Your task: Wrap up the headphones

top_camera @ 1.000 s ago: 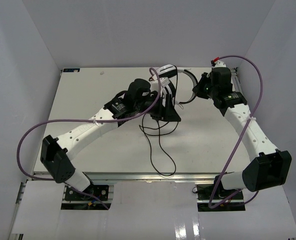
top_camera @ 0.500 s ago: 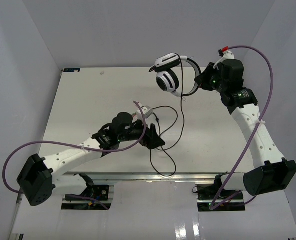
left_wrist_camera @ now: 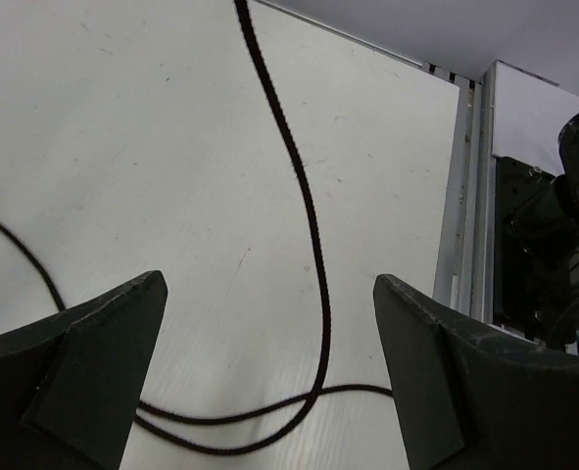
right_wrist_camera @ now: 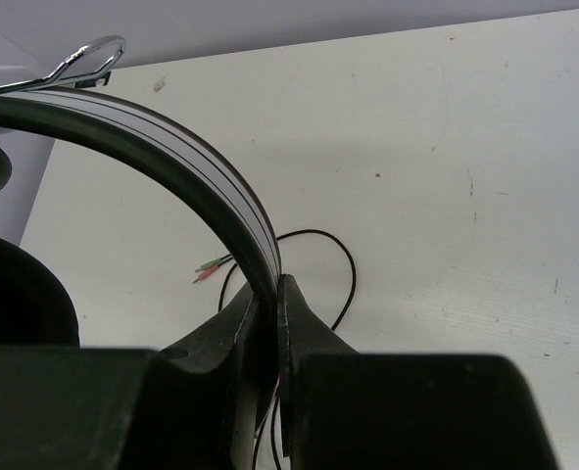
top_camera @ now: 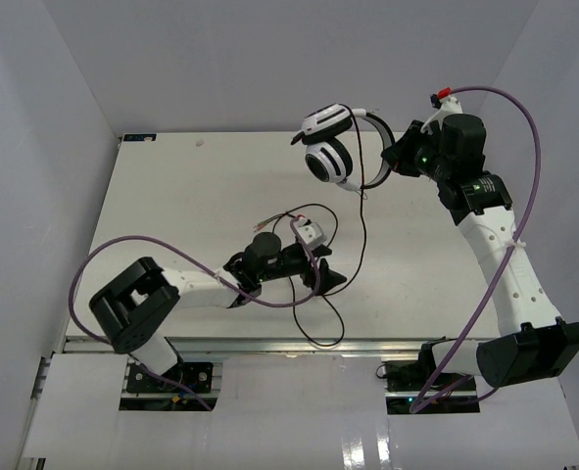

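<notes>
The white headphones [top_camera: 330,157] with black pads hang in the air at the far right, held by their headband [right_wrist_camera: 186,176]. My right gripper [top_camera: 392,162] is shut on that band; in the right wrist view [right_wrist_camera: 274,294] the jaws pinch it. The thin black cable [top_camera: 362,230] drops from the cups to the table and loops near the front edge, with its red and green ends [top_camera: 266,219] lying left of centre; these also show in the right wrist view [right_wrist_camera: 209,268]. My left gripper [top_camera: 323,279] is open, low over the cable [left_wrist_camera: 304,211] loops, holding nothing.
The white table [top_camera: 171,196] ends in a metal rail [left_wrist_camera: 458,235] at the near side. White walls enclose the back and both sides. Purple robot cables [top_camera: 519,206] arc beside each arm. The right arm's base [left_wrist_camera: 549,245] shows beyond the rail.
</notes>
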